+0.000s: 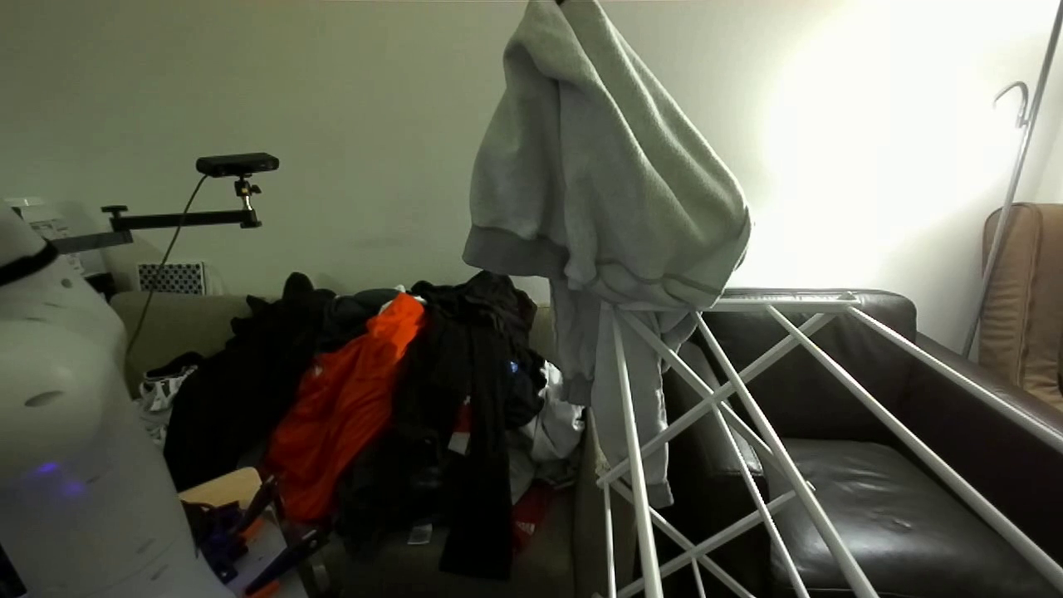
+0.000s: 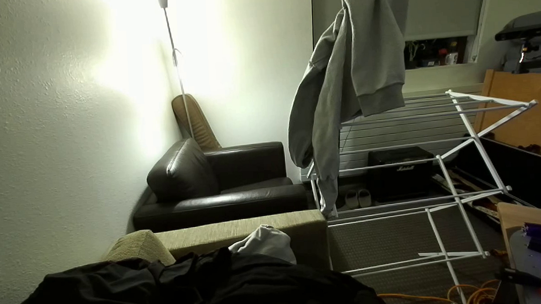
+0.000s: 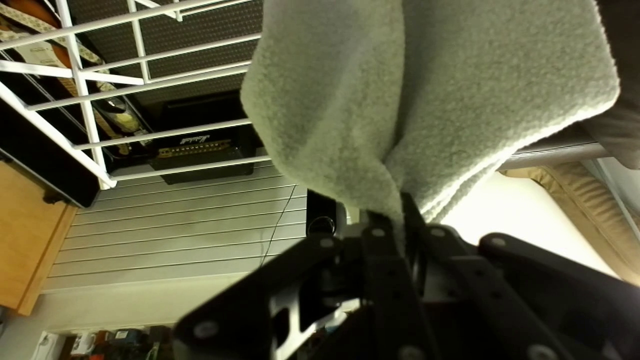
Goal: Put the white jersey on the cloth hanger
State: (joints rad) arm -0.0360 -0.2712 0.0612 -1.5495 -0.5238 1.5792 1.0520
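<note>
Lamplit wall (image 1: 357,108) | hand (image 3: 396,220) pinching grey jersey (image 1: 614,174) aloft | lower part by end of drying rack (image 1: 739,383) | contact unclear

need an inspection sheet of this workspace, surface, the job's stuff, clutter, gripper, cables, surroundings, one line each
Surface: sofa, partly covered
Job's things: light grey jersey hanging at one end of a white drying rack; whether they touch is unclear
Clutter: orange garment and black clothes heaped on the sofa
Gripper: shut on the jersey
Cables: orange cable on the floor; thin cable running down from a camera
Surroundings: dark armchair, floor lamp, black amplifier
</note>
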